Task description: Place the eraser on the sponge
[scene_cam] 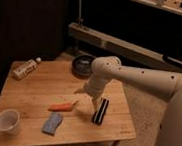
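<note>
A white cup (7, 121) stands on the wooden table (31, 92), down at the 8 o'clock corner. A small bottle (25, 69) lies on its side up at 10 o'clock, well apart from the rest. The blue sponge (52, 123) lies flat near the front edge, at about 6 o'clock. Nothing is on top of it. An orange carrot (63, 106) lies near the middle of the table, just beyond the sponge at its 12 o'clock. It sits between the sponge and the claw. The gripper (86, 99) hangs low over the table, at 3 o'clock from the carrot. Its two fingers are spread apart and hold nothing. A dark round dish (83, 65) sits at the far edge, at about 1 o'clock. The black eraser (100, 110) with its pale stripe lies flat on the table. It is just beside the gripper, at 4 o'clock from it. The big white arm (148, 82) reaches in from the right.
</note>
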`<state>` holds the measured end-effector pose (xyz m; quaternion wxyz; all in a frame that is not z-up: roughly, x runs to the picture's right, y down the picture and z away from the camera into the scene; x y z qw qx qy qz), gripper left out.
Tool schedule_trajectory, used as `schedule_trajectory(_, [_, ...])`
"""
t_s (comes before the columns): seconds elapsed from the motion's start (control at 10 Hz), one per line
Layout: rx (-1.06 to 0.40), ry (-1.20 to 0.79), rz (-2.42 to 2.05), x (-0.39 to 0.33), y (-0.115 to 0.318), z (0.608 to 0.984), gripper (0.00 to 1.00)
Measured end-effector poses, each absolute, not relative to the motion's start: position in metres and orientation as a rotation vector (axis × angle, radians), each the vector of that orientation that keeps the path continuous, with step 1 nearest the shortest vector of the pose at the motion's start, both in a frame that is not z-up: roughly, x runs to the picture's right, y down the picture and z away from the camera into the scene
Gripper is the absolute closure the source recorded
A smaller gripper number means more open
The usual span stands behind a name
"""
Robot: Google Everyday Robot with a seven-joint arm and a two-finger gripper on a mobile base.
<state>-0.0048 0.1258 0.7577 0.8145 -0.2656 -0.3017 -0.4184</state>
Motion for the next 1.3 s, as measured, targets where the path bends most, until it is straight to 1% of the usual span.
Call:
schedule_trajectory(0.2, [-0.563, -0.636, -0.891, 0.001, 0.129, 0.764, 0.2])
schedule_trajectory(0.3, [-0.547, -0.626, -0.881, 0.015, 0.129, 0.772, 0.2])
schedule_trajectory(0.6, [-0.46, -0.592, -0.874, 0.087, 0.123, 0.796, 0.2])
schedule_trajectory(0.8, [-0.395, -0.616, -0.958, 0.114, 0.12, 0.806, 0.2])
schedule_trajectory(0.9, [-0.374, -0.633, -1.02, 0.118, 0.121, 0.808, 0.2])
schedule_trajectory(1.1, [-0.339, -0.695, -1.167, 0.099, 0.127, 0.809, 0.2])
schedule_trajectory(1.3, [-0.362, -0.735, -1.237, 0.088, 0.137, 0.813, 0.2])
